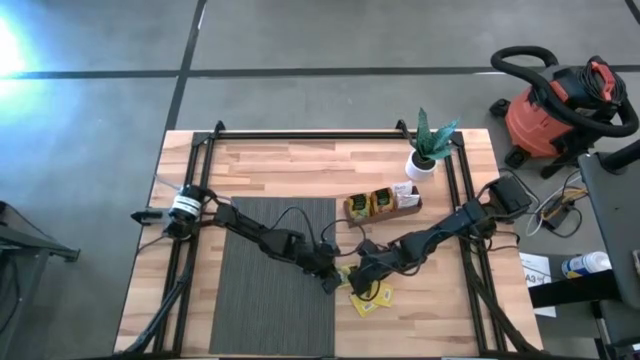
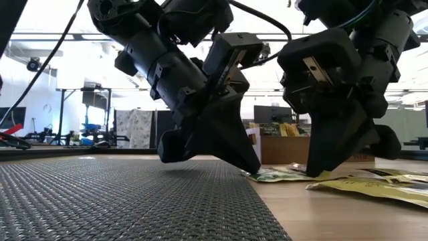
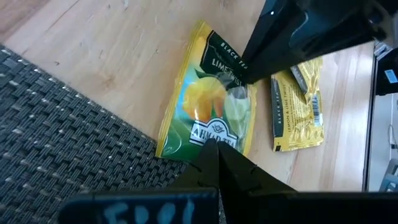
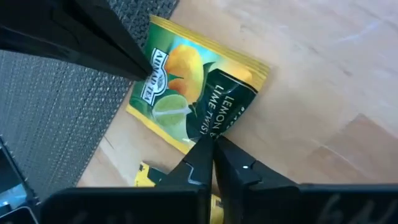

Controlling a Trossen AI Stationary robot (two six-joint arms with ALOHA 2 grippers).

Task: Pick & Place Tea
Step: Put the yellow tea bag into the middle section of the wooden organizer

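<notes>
A: Item one, the task's thing?

B: Flat yellow-and-green lemon-lime tea sachet, lying on the pale wooden tabletop, one edge against the grey woven mat. In the overhead view it sits at about five o'clock from the tabletop's centre, between the two arms.

A: Fingers?

B: Left gripper: fingers closed tight, tip on the sachet's brand-label end, nearest the mat. Right gripper: fingers also closed, pinching or pressing the opposite, dark-banded end. Whether either holds the foil or only pins it, I cannot quite tell; the level view shows both tips down at the surface.

A: The deciding relation?

B: The sachet's long axis runs from one fingertip to the other, so the two arms meet it end to end: left from nine o'clock, right from three. Neither is nearer; both touch.

A: Other stock?

B: More yellow sachets at six o'clock of the fingers. A brown wooden tray holding sachets at twelve o'clock.
</notes>
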